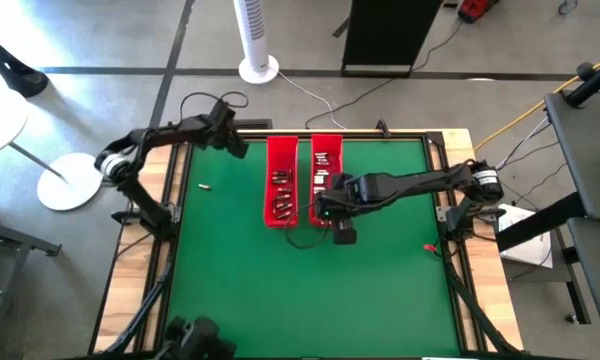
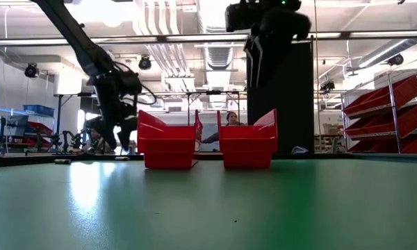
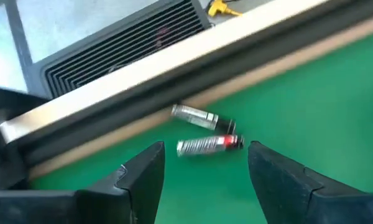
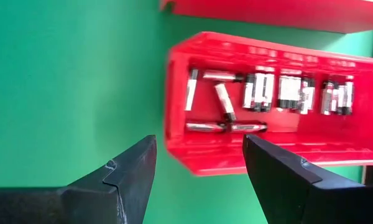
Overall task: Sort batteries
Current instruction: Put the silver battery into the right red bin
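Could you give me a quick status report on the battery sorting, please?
Left gripper open above two loose batteries by table edge. Right gripper open, empty, over right red tray. Nothing blocking.

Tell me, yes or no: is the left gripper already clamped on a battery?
No. In the left wrist view the left gripper stands open and empty, with two batteries lying loose on the green mat just beyond its fingertips.

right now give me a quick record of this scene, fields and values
surface: green table
trays: two red trays side by side at the table's middle, both holding batteries
loose batteries: two on the mat by the table's edge; one left of the trays
left gripper: open, above the two loose batteries, holding nothing
right gripper: open, over the right tray's near end, holding nothing
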Robot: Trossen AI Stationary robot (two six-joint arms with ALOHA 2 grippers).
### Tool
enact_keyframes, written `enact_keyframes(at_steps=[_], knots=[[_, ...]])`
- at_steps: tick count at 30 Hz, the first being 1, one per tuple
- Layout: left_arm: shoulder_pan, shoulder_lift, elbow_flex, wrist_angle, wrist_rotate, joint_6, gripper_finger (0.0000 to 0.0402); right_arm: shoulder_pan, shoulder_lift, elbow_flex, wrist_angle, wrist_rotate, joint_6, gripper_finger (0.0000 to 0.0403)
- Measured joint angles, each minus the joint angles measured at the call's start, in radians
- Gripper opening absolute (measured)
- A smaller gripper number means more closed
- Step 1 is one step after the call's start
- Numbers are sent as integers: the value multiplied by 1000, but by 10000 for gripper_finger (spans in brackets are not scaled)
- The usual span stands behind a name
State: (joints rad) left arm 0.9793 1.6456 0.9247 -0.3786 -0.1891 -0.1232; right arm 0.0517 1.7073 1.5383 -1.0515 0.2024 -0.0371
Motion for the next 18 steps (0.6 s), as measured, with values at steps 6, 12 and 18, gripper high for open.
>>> enact_keyframes(at_steps=[6,12,18], knots=[[4,97,80,37,-24,-42,254,61,2,-5,-1,5,13,233],[11,148,109,29,-38,-120,294,94,2,-6,-1,7,38,233],[11,143,71,78,-41,-183,297,101,2,-6,0,8,27,233]])
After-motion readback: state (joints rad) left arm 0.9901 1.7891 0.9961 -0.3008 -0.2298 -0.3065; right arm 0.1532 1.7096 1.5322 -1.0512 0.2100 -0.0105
